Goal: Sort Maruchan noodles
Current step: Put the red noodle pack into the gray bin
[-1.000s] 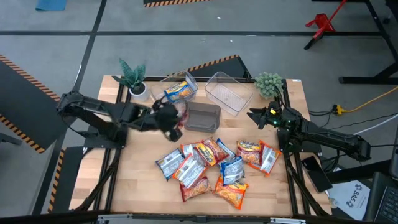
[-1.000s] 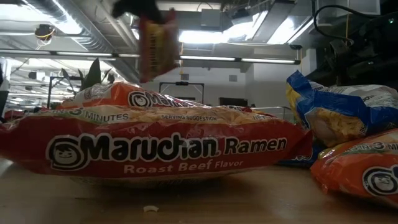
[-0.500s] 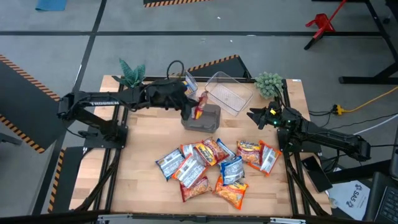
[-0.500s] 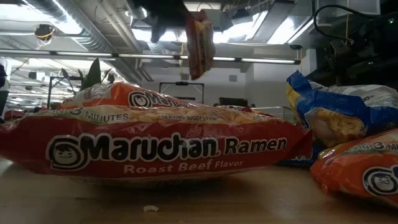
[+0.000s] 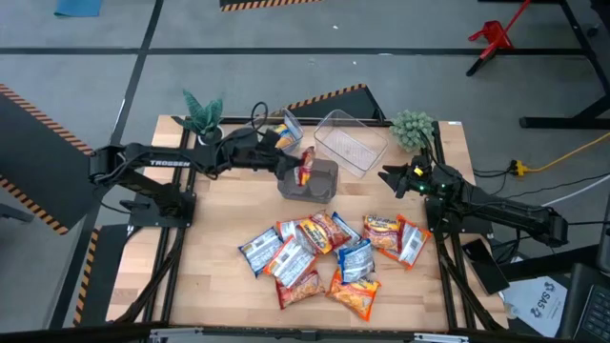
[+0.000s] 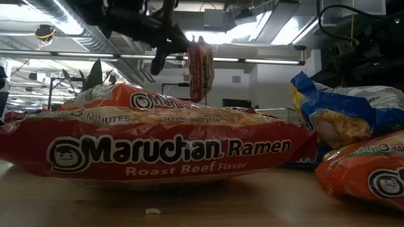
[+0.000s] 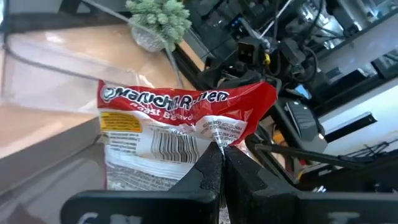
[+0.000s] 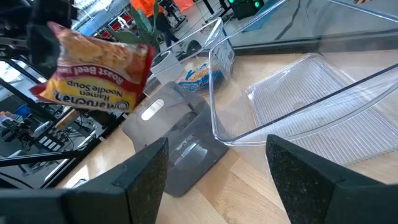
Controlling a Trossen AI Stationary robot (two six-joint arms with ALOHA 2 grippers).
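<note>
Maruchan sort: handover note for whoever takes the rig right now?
Left gripper: shut on a red Roast Beef packet, held above the grey bin.
Right gripper: open, empty, waiting at the table's right edge beside the clear bin.
Done: one blue-yellow packet lies in the other clear bin.
Left: drop the held packet, then sort the pile of packets on the table's front half.

left tool (image 5: 299, 167) pinched closed, right tool (image 5: 389, 178) parted, waiting
</note>
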